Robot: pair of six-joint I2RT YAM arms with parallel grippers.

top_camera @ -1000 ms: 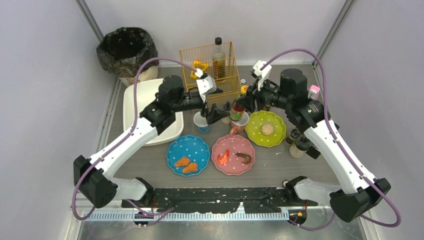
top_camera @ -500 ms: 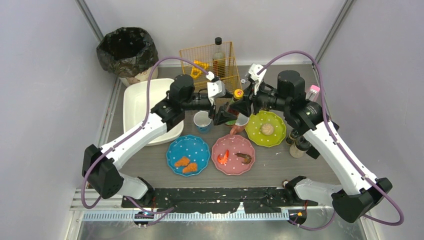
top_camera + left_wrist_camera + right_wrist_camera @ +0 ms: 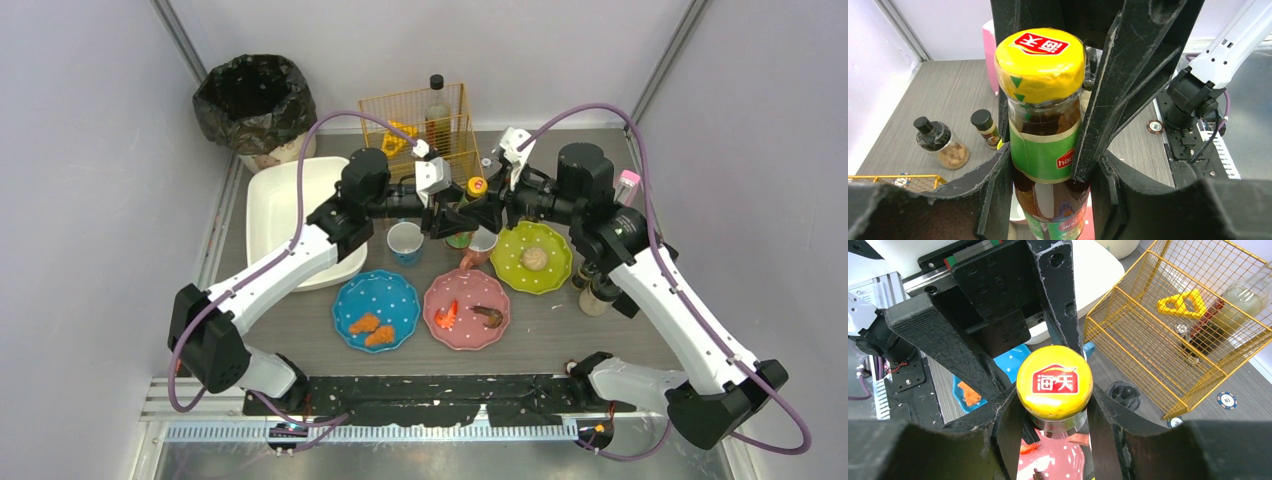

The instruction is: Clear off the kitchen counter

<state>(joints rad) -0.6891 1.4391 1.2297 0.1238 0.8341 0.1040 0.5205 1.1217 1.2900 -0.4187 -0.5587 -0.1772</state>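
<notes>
- Grey wood-grain, the kitchen counter (image 3: 560, 330) lies beneath both grippers. It carries a yellow wire basket (image 3: 415, 125) at its far side, and we see the two arms meet just in front of that basket's near right corner.
- We find a sauce bottle (image 3: 1044, 125) with a yellow cap standing upright at that meeting point. We cannot tell whether its base is off the counter.
- We see the right gripper (image 3: 1052, 402) reaching in from the basket's right side. Its jaws are partway closed and clamped on the upper part of the bottle, one finger on each side just under the cap.
- We see the left gripper (image 3: 1050, 175) coming from the basket's left side, facing the other one. Its jaws are also partway closed, and its fingers (image 3: 998, 190) press the bottle's body lower down, around the green label. The right gripper's long black fingers run down past the cap in that wrist view.
- In front of the basket, nearer to us than the bottle, we count a blue cup (image 3: 405, 243), a blue plate (image 3: 375, 310), a pink plate (image 3: 467, 310) and a green plate (image 3: 532, 257), each plate with food on it.
- To the basket's left sits a white tub (image 3: 285, 200).
</notes>
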